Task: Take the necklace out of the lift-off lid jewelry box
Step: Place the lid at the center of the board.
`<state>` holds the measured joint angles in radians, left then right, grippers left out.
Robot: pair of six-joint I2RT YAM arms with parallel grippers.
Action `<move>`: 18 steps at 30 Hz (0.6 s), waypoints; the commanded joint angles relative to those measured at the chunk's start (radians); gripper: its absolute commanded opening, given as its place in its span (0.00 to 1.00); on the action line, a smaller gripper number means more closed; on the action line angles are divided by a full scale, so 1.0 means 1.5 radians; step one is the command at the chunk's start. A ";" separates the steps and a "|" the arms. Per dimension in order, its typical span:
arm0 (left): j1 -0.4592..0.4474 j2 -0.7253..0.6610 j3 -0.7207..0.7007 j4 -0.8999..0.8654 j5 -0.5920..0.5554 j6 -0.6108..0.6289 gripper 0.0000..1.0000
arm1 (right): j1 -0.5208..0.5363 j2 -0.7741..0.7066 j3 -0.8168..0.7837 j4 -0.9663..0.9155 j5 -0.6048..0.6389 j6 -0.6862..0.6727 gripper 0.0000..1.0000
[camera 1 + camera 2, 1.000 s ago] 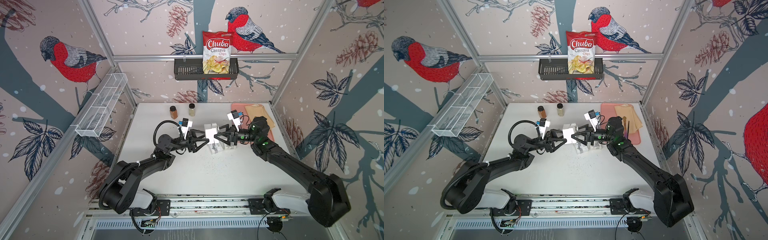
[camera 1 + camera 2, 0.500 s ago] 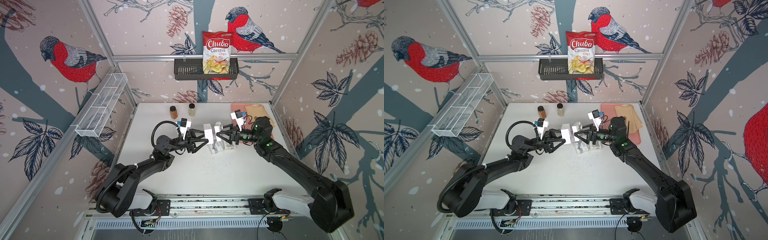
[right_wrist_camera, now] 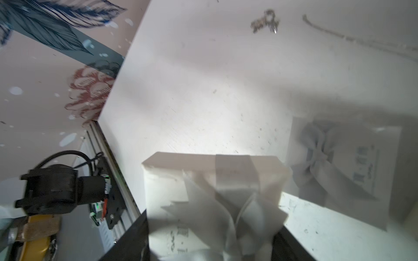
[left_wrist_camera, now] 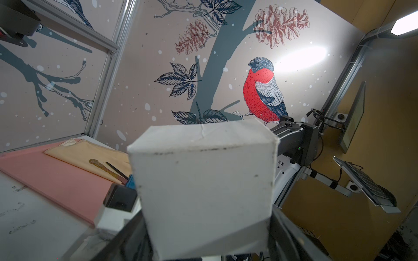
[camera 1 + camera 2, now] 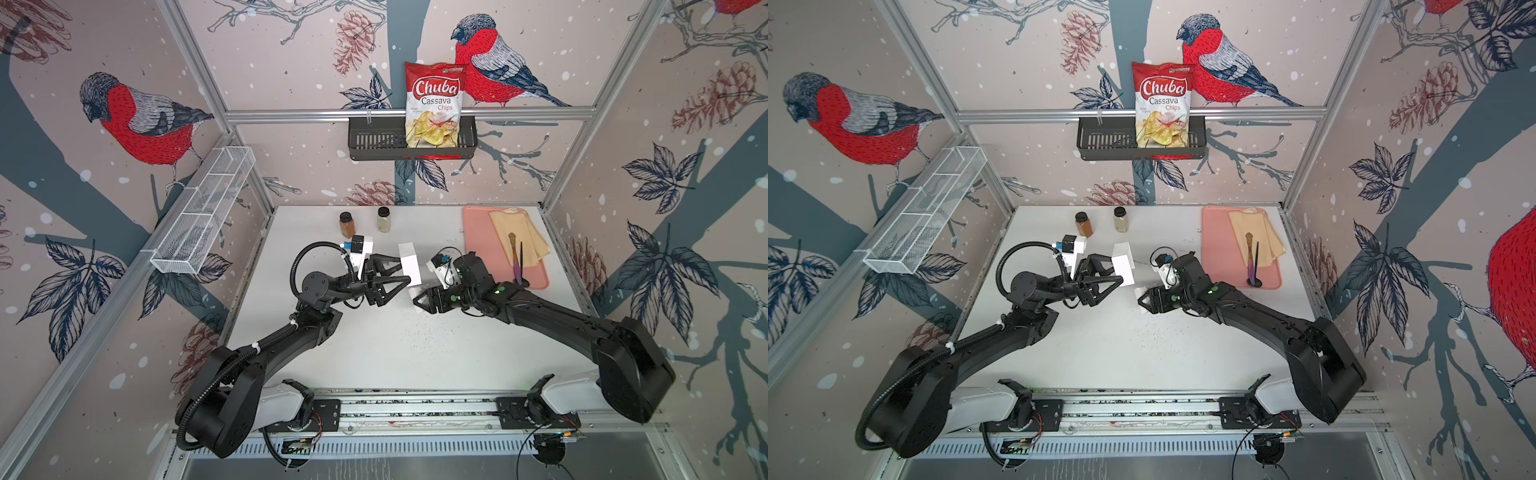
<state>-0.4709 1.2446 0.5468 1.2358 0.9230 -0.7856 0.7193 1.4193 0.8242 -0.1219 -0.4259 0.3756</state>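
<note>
The white jewelry box is in two parts. My left gripper is shut on a plain white box part, held above the table's middle. My right gripper is shut on the lid, a white piece with a grey ribbon bow, low over the table. In the right wrist view a small metallic clump and a thin beaded line lie on the table beyond the lid. They look like the necklace, but I cannot tell for sure. A blurred double of the bowed piece shows beside the lid.
Two spice jars stand at the back. A pink tray with a tan cloth and cutlery lies at the back right. A black wall basket holds a chips bag. A wire rack hangs on the left wall.
The two grippers have drawn apart. The right one has dropped toward the table with the bowed lid, while the left keeps its white part raised.
</note>
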 commanded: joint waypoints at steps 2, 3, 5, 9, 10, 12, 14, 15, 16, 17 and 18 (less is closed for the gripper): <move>0.003 -0.008 -0.004 0.000 -0.001 0.010 0.78 | 0.014 0.019 -0.010 -0.079 0.093 0.031 0.68; 0.004 -0.009 -0.004 -0.003 -0.002 0.011 0.78 | 0.018 0.019 -0.015 -0.094 0.096 0.032 0.68; 0.004 -0.008 -0.002 -0.005 -0.003 0.011 0.78 | 0.022 0.013 -0.030 -0.115 0.101 0.041 0.69; 0.004 0.001 -0.001 0.009 -0.004 0.006 0.78 | 0.021 0.008 -0.060 -0.135 0.120 0.061 0.69; 0.004 0.004 0.000 0.015 -0.002 0.004 0.78 | 0.022 0.012 -0.063 -0.137 0.122 0.064 0.70; 0.005 0.012 0.001 0.027 -0.001 -0.004 0.78 | 0.018 0.025 -0.065 -0.137 0.128 0.070 0.74; 0.004 0.019 0.003 0.038 0.001 -0.012 0.78 | 0.015 0.034 -0.062 -0.135 0.128 0.073 0.79; 0.004 0.021 0.004 0.043 0.003 -0.017 0.78 | 0.012 0.036 -0.059 -0.135 0.128 0.071 0.82; 0.004 0.022 0.002 0.046 0.004 -0.018 0.78 | 0.010 0.036 -0.054 -0.134 0.127 0.068 0.83; 0.004 0.023 0.002 0.048 0.005 -0.019 0.78 | 0.006 0.032 -0.049 -0.135 0.127 0.062 0.85; 0.004 0.023 0.000 0.050 0.006 -0.019 0.78 | 0.002 0.025 -0.044 -0.135 0.124 0.055 0.86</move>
<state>-0.4667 1.2774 0.5442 1.2331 0.9165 -0.7971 0.7303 1.4704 0.7399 -0.3229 -0.2520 0.4717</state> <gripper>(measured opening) 0.779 0.857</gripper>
